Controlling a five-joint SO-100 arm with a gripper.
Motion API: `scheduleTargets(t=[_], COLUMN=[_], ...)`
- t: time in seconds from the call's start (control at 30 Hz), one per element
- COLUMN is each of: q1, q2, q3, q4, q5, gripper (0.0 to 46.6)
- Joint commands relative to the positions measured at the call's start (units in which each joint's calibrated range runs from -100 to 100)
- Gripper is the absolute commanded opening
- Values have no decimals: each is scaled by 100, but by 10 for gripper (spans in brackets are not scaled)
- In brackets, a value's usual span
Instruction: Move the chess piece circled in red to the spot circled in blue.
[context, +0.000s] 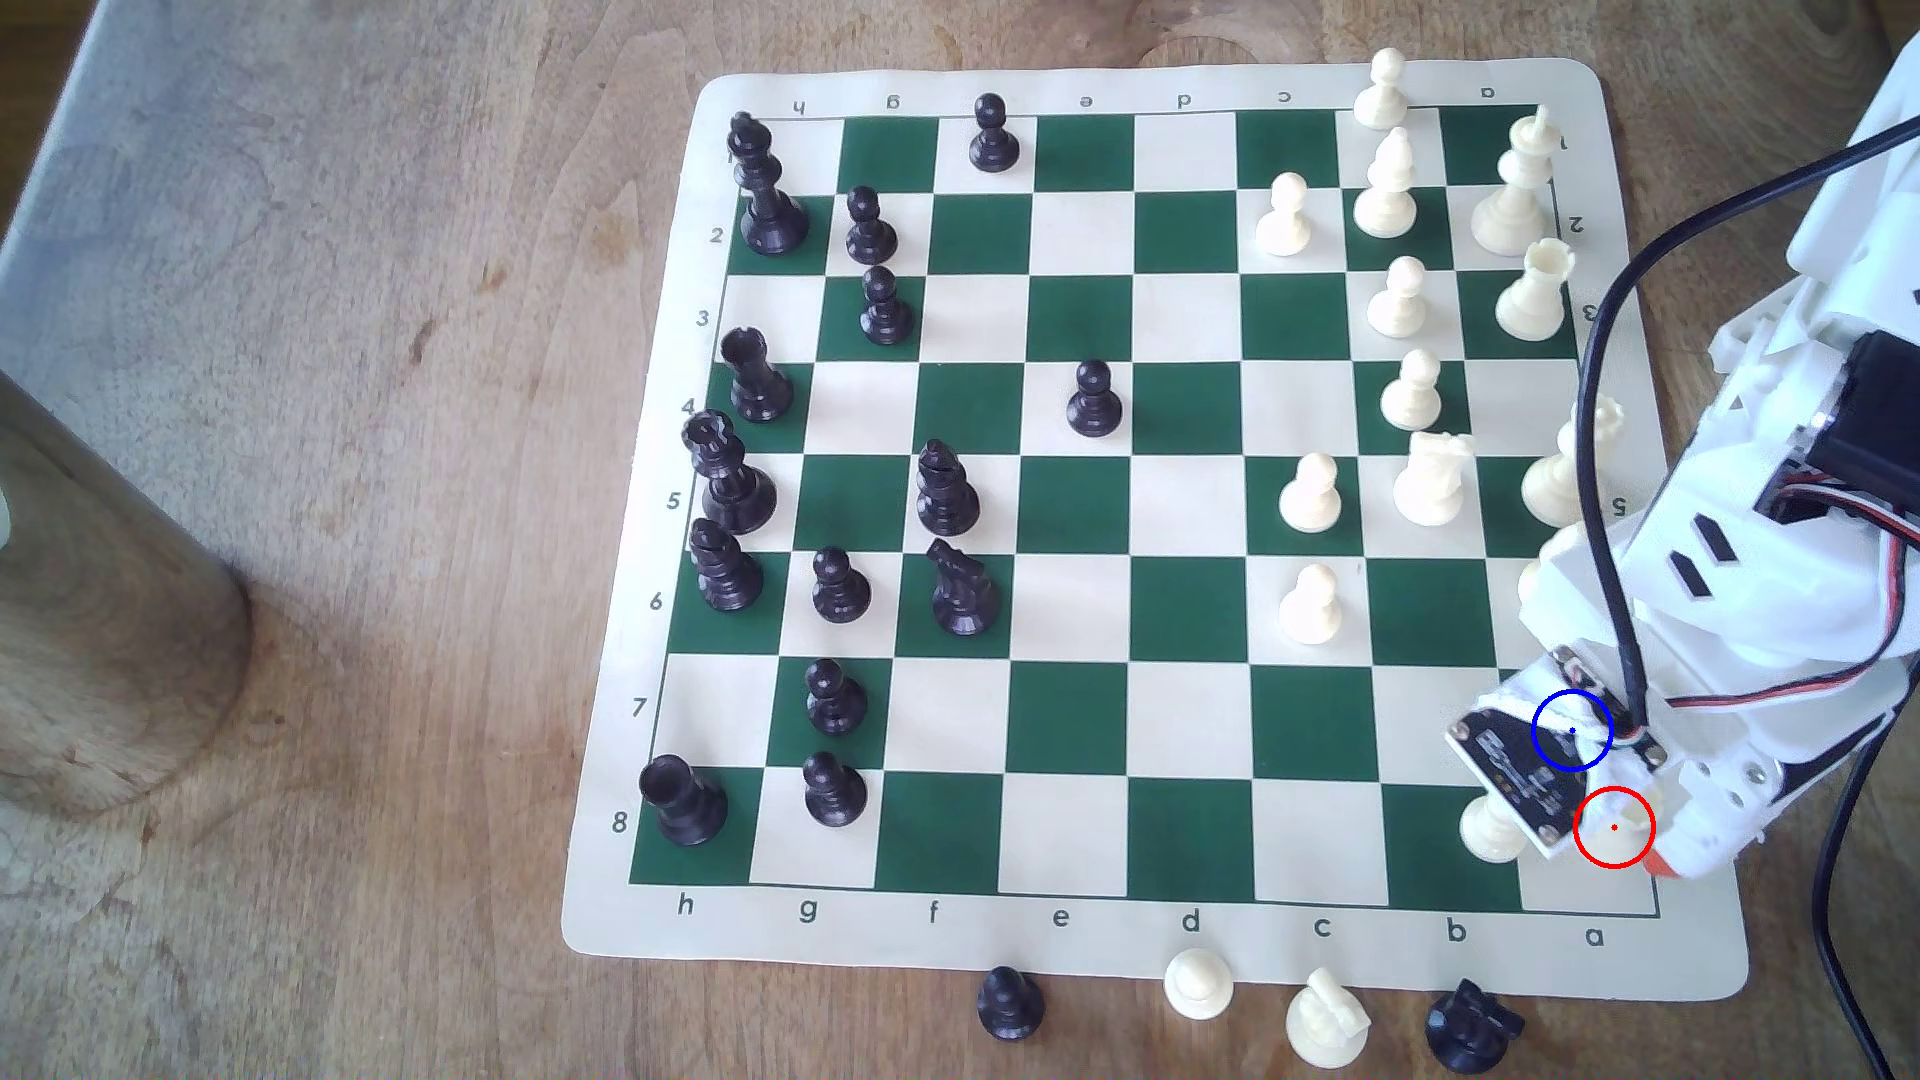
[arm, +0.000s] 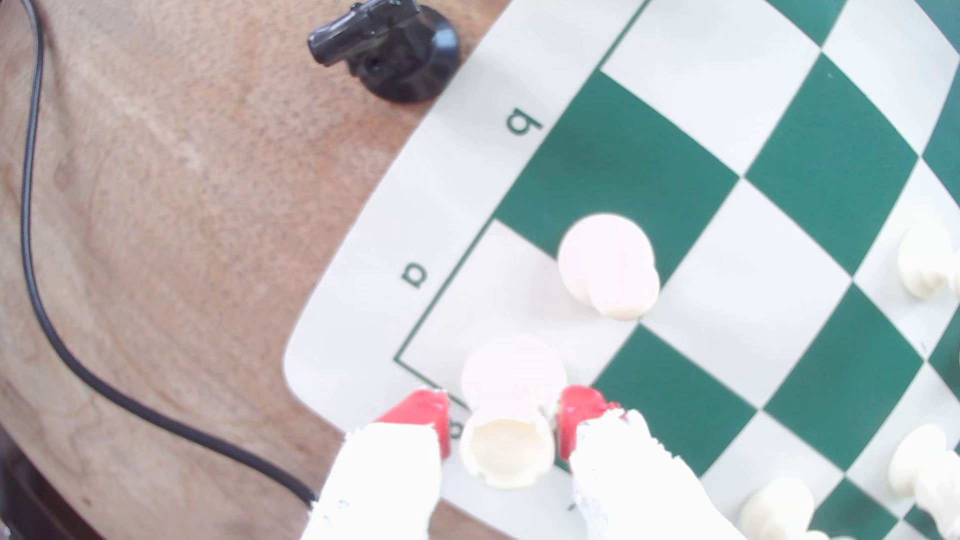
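Claw (arm: 501, 423): jaws slightly apart, red tips (arm: 428, 413) flanking the rook (arm: 506, 446), narrow gaps each side; contact not discernible. Rook: upright on the cream corner square, file a. Blue-ringed spot (context: 1572, 731): adjacent square, under the arm. Surface: green-and-cream board (context: 1081, 519) on wooden table (context: 364, 519). White pawn (arm: 608, 265) beside the rook.

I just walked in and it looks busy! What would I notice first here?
Probably the white end effector with red fingertips, straddling the white rook at the board's a-file corner, its jaws apart. Next, the red circle and blue circle drawn there at the exterior view's lower right. A white pawn stands one square over.
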Motion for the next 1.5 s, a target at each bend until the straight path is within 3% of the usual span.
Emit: scheduleTargets(t=[0.0,0.27,0.67,0.83,1.2,1.47], q1=[-47,-102,250,641,727,774], q2=[-272,-408,-1393,-1902,-3074,-3209], q3=[-412,-421,-167,-113,159,848], q4=[97,154,-337,-34,1292,1186], q5=[-44,-49,-376,-303,-103,0], gripper=[77,4,4,3,3,3])
